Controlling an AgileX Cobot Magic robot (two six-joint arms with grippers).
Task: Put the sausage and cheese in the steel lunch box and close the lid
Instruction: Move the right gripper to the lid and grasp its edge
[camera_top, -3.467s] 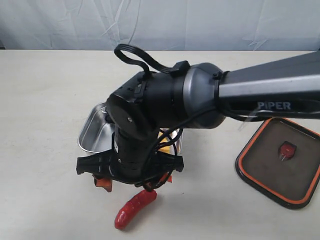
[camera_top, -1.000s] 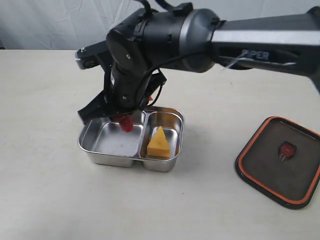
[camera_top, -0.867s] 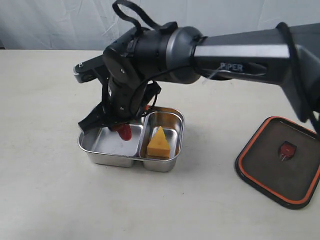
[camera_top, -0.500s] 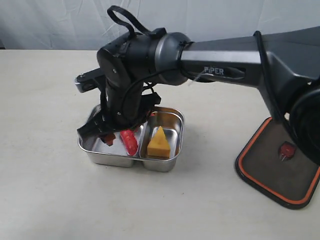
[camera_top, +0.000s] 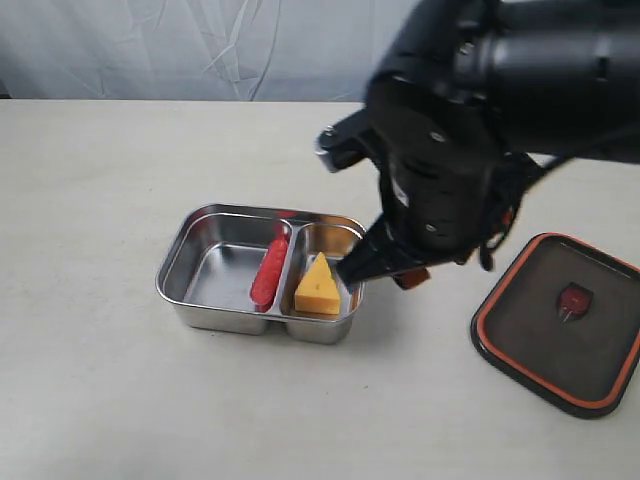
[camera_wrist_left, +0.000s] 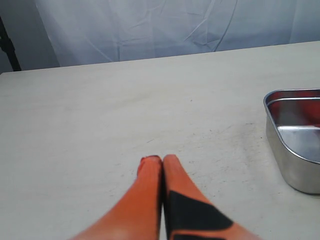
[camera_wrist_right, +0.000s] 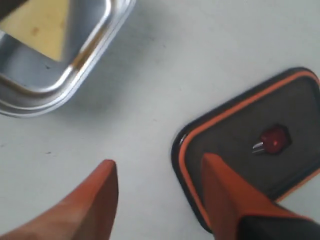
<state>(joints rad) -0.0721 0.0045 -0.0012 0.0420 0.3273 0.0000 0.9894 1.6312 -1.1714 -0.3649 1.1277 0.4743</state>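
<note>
Quick rundown, pics are a bit blurry tbh. The sausage (camera_top: 268, 272) is already in the steel lunch box (camera_top: 188, 228), lying flat in the bigger left compartment, lengthwise, right beside the divider. The cheese (camera_top: 318, 287) sits in the smaller right compartment, toward the near wall, w/ its point aimed at the far side. Neither one is being held or touched by anything.

The right gripper (camera_wrist_right: 159, 162) is wide open and empty. Its two orange fingers (camera_wrist_right: 97, 197) stand well apart w/ nothing but bare table (camera_top: 100, 160) and the lid's corner in the gap. In the right wrist view it hangs over the stretch of table btwn the box's rounded corner and the lid (camera_top: 530, 325), and one finger overlaps the lid's edge in that pic. Can't tell if it actually touches; looks like it's above it. In the exterior view that arm is a big black smeared blob between box and lid, covering part of the box's right end.

The left gripper (camera_wrist_left: 160, 159) is closed, fingertips pressed together w/ nothing in between, well above the table, w/ the box's end off to one side and not touching it.

The lid is off the box, flat on the table to the right, well apart, orange rim showing and the small red valve (camera_top: 574, 300) at its centre.
</note>
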